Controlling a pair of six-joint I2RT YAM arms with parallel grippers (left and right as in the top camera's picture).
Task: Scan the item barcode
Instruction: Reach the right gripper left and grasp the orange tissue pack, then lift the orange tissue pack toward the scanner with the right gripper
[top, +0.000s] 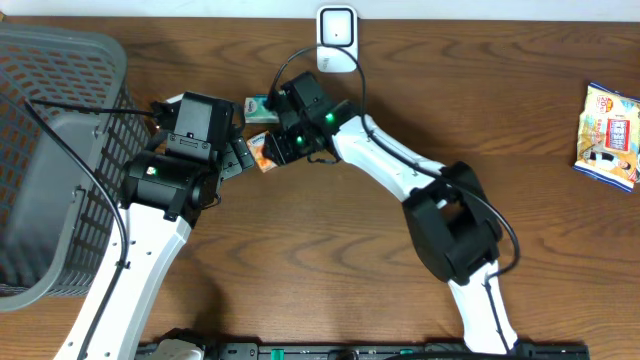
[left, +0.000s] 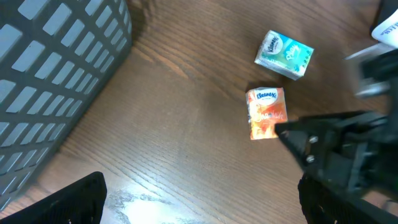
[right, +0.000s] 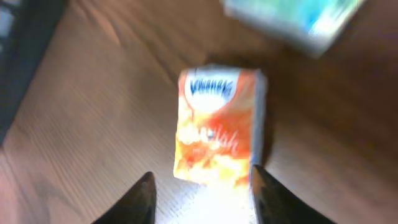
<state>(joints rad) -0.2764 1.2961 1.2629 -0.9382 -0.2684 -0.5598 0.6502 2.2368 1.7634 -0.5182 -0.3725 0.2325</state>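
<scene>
**Overhead:** The table (top: 520, 70) is dark, grained wood. A grey plastic lattice basket (top: 55, 150) stands at its left edge. The orange tissue pack (top: 262, 151), a soft rectangular packet, lies on the wood between the two black grippers, partly hidden, so its axis is hard to read here. The left gripper (top: 232, 156) is just to its left and the right gripper (top: 281, 146) just to its right. A green tissue pack (top: 257, 108) lies near, and the white, rounded scanner (top: 337, 36) stands at the far edge. A glossy snack bag (top: 608, 136) lies well apart at the right.

**Left wrist:** The left gripper (left: 199, 208) hangs with jaws spread wide, holding nothing. The orange tissue pack (left: 267, 112) lies flat, its long axis near upright in the frame and its logo end on top. The green tissue pack (left: 284, 55) lies tilted beyond it.

**Right wrist:** The right gripper (right: 202, 193) is partly spread and straddles the near end of the orange tissue pack (right: 217, 127). One fingertip (right: 267, 196) is at the pack's corner and the other stands clear, so it is not clamped. The pack's long axis points away from the gripper, logo end farthest. The picture is blurred.
</scene>
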